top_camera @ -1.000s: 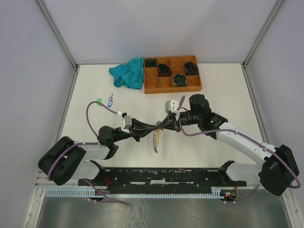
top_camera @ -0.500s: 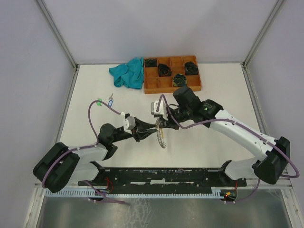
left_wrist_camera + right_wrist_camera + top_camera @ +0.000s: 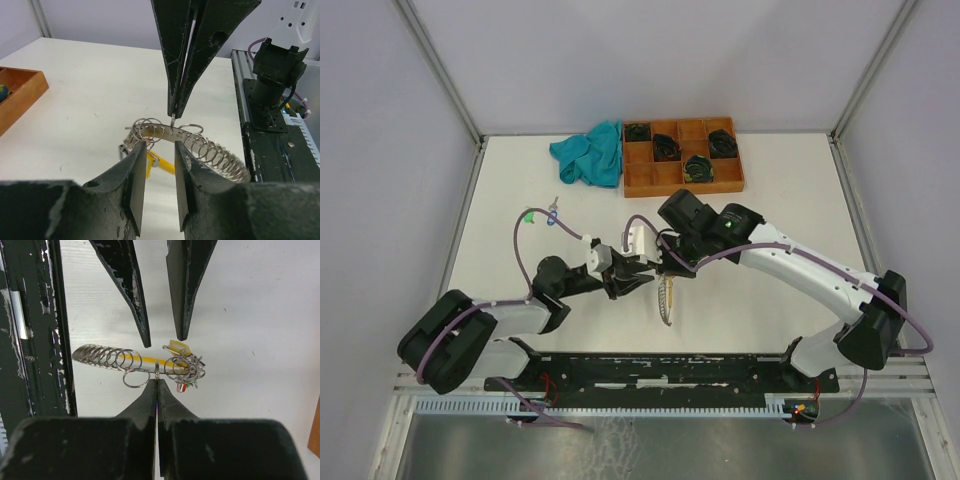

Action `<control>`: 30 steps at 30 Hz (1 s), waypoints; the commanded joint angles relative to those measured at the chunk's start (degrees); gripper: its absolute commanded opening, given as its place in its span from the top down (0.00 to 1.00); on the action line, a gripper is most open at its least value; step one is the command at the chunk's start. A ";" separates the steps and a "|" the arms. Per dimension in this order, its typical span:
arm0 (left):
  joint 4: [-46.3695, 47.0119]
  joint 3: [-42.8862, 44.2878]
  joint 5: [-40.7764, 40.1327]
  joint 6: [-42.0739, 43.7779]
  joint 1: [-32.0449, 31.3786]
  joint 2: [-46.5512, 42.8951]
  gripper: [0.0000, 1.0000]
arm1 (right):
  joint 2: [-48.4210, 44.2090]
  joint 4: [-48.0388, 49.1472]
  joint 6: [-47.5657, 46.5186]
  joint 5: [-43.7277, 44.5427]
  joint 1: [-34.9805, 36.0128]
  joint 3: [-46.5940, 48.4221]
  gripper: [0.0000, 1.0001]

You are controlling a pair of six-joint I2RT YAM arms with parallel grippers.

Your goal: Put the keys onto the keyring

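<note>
**At mid-table, two arms nose to nose over one keyring**

I saw both arms reaching inward, wrists low, fingertips almost meeting. The right gripper (image 3: pixel 666 272) was clenched on the keyring (image 3: pixel 666 300), pinching its metal band from above. The left gripper (image 3: pixel 157 150) stood released, fingers parted just beside the ring. The single keyring ran lengthwise from the far side toward the arm bases, curved and strung with small split rings too crowded to count. Two keys (image 3: pixel 552 213), green- and blue-tagged, lay close together at the left.
</note>
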 commanded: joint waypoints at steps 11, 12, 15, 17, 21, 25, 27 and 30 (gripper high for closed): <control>12.32 3.84 5.40 -6.52 -0.36 7.21 0.65 | 1.59 0.13 -0.82 1.46 1.56 3.94 0.99; 12.18 3.95 5.50 -6.53 -0.36 7.48 0.65 | 1.61 0.14 -0.81 1.39 1.69 3.99 0.99; 12.01 4.32 5.60 -6.74 -0.42 8.19 0.66 | 1.38 0.34 -0.77 1.21 1.90 3.91 0.99; 12.03 4.49 5.85 -7.00 -0.51 8.59 0.67 | 1.27 0.57 -0.78 1.03 1.93 3.83 0.99; 11.60 4.99 6.23 -7.31 -0.51 9.66 0.70 | 1.27 0.82 -0.73 0.68 1.97 3.77 0.99; 11.23 5.26 6.08 -7.32 -0.50 10.34 0.72 | 0.86 1.20 -0.61 0.67 2.05 3.60 0.99; 10.98 5.44 6.27 -7.32 -0.52 10.74 0.75 | 0.57 1.51 -0.64 0.44 2.01 3.26 0.99; 10.62 5.74 6.32 -7.38 -0.52 11.01 0.82 | 0.12 2.16 -0.63 0.07 2.08 2.86 0.99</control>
